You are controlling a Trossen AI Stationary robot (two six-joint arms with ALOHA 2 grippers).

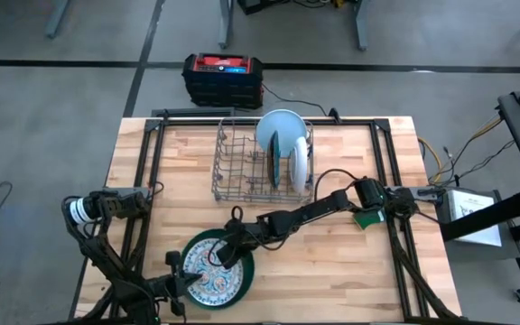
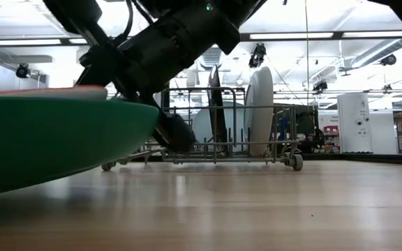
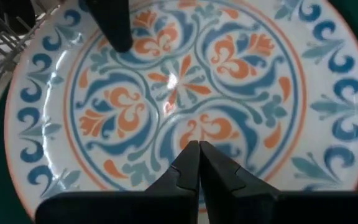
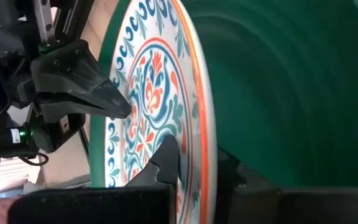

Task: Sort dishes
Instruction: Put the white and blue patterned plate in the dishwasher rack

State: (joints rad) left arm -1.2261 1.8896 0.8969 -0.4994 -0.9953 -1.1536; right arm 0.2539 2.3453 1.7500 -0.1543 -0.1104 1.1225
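Observation:
A teal-and-orange patterned plate (image 1: 213,278) lies on a larger dark green plate (image 1: 242,271) near the table's front edge. My right gripper (image 4: 194,149) reaches in from the right and is shut on the patterned plate's far rim. My left gripper (image 3: 197,152), shut, points at the plate's patterned face from the near left. A pale blue plate (image 1: 278,126), a white plate (image 1: 301,162) and a dark one (image 1: 273,161) stand on edge in the grey wire rack (image 1: 233,167). My right gripper pinches the patterned plate's rim (image 4: 188,134) between its two fingers, one finger (image 4: 166,158) on the patterned face, the other behind, between this plate and the green one. It slants down from the table's right. My left gripper's shut tips stand at the plate's face (image 4: 132,112); I cannot tell whether they touch.
The wire rack (image 2: 229,150) stands at the table's far middle. A small green pad (image 1: 366,218) lies at the right beside the right arm. A red and black box (image 1: 224,77) sits on the floor beyond the far edge. Bare wood lies right of the plates.

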